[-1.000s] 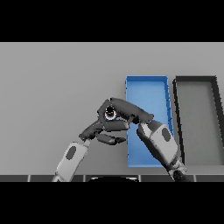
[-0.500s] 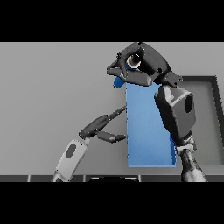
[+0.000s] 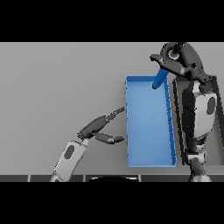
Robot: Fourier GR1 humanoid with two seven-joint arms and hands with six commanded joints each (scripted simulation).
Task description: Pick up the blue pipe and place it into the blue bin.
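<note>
My right hand (image 3: 181, 59) is raised above the far right corner of the blue bin (image 3: 148, 157), its fingers curled round the blue pipe (image 3: 160, 78). The pipe hangs tilted from the hand, its lower end over the bin's far end, and its upper end shows above the grip. My left hand (image 3: 99, 127) lies open on the table just left of the bin, fingers pointing toward the bin's left wall.
A black bin (image 3: 216, 114) stands directly right of the blue one, largely covered by my right forearm (image 3: 199, 111). Grey tabletop stretches to the left and far side.
The right hand has carried the pipe up and to the right, from the table left of the bin to above its far right corner. The left hand stayed beside the bin.
</note>
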